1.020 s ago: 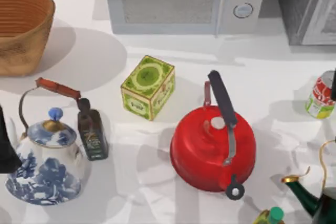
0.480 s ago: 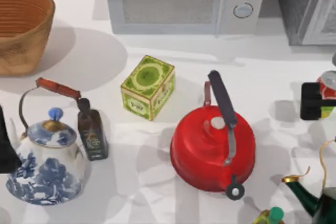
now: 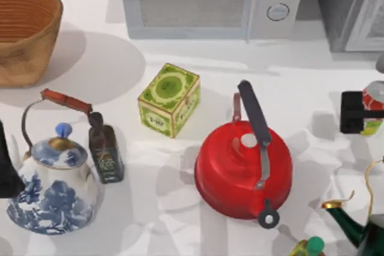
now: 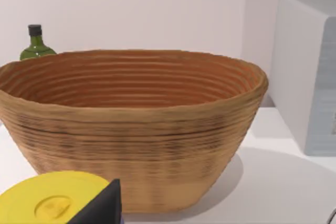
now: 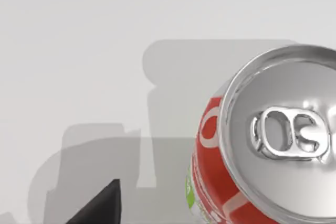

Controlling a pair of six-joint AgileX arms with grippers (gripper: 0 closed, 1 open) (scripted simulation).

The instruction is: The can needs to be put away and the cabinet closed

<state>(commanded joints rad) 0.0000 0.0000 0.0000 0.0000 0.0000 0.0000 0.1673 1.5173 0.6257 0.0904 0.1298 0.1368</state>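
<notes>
The can (image 3: 376, 95), with a silver top and a red, white and green label, stands at the table's right edge. In the right wrist view the can (image 5: 278, 140) lies close below the camera. My right gripper (image 3: 373, 112) is down around it and open. One dark finger (image 3: 354, 112) sits to the can's left, and this finger (image 5: 102, 205) stands apart from the label. The cabinet (image 3: 351, 4), speckled grey with a pale door panel, is at the back right corner, partly in view. My left gripper (image 3: 6, 169) is parked at the left edge.
A red kettle (image 3: 243, 169) stands left of the can, with a green tea tin (image 3: 169, 99) beyond it. The white microwave (image 3: 210, 1) is at the back and a wicker basket (image 3: 24, 31) at back left. A blue-white teapot (image 3: 54, 184), a dark bottle (image 3: 105, 151) and a green pot (image 3: 360, 229) crowd the front.
My right gripper came in over the can from the right edge. Its dark finger now sits beside the can's left side and has shifted slightly left and up.
</notes>
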